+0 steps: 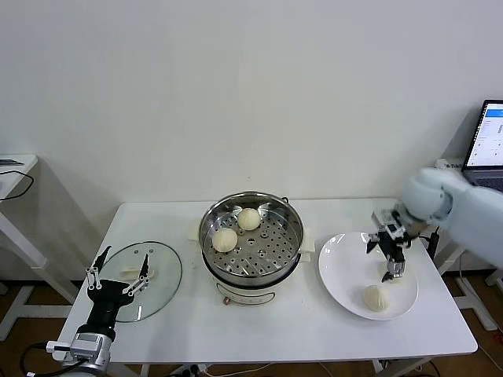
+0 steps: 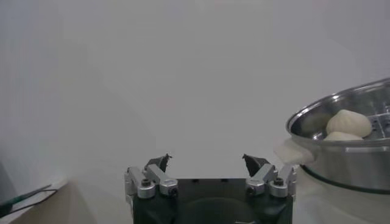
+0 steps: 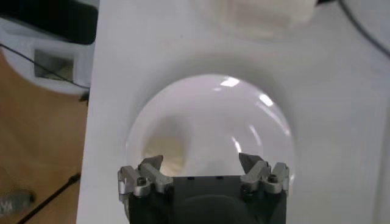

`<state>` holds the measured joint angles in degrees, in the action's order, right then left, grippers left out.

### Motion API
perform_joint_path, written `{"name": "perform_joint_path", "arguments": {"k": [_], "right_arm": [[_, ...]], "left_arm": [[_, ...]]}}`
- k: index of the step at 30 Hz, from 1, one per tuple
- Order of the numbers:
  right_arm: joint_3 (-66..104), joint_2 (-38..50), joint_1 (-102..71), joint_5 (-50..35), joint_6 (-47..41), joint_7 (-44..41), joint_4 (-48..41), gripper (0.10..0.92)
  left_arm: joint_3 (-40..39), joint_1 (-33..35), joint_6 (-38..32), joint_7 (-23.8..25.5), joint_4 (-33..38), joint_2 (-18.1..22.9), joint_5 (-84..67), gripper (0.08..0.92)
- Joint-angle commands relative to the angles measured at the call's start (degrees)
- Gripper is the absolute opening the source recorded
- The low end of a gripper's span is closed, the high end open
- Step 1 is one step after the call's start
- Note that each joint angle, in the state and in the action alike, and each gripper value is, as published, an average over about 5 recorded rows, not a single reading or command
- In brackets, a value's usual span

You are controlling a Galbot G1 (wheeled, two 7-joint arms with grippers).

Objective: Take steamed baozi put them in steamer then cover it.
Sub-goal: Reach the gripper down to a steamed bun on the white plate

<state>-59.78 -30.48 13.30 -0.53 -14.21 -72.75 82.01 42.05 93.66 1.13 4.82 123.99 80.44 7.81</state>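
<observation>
2 cream baozi (image 1: 236,229) sit in open steel steamer (image 1: 251,239), between my tools. 1 baozi (image 1: 376,298) just under my right tool (image 1: 387,253). Glass cover (image 1: 141,280) flat by left tool (image 1: 119,272).

White table (image 1: 181,330); white plate (image 1: 346,271) right; laptop (image 1: 489,145) far right.

Shiny steel steamer (image 1: 251,239) with a perforated, dot-patterned tray on a white base; two cream-white baozi (image 1: 236,228) inside; a third cream-white bun (image 1: 376,298), possibly pleated, on the plain white plate (image 1: 346,271). Clear glass cover (image 1: 161,279); white table (image 1: 275,330); black-and-silver grippers (image 1: 119,276).
</observation>
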Motion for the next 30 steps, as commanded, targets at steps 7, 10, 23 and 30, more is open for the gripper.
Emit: {"name": "perform_joint_path", "arguments": {"k": [7,10,23,30], "right_arm": [[8.69,-0.66,-14.4,6.35,1.95,1.38,-3.2,0.823],[8.94,-0.75,-15.05,6.71,1.86,1.3,-3.45,0.823],[10.17,-2.78,-16.42,8.52,1.84,1.62,-5.38,0.823],[10.31,-3.73,-16.72,9.07,1.87,1.64,-6.17,0.799]], "left_arm": [[-0.26,-0.19,-0.08,-0.07,-0.75,0.28,0.29,0.823],[-0.22,-0.24,-0.1,-0.06,-0.99,0.25,0.29,0.823],[-0.32,-0.5,-0.04,-0.05,-1.24,0.22,0.28,0.823],[-0.16,-0.69,-0.05,-0.03,-1.44,0.26,0.24,0.823]]}}
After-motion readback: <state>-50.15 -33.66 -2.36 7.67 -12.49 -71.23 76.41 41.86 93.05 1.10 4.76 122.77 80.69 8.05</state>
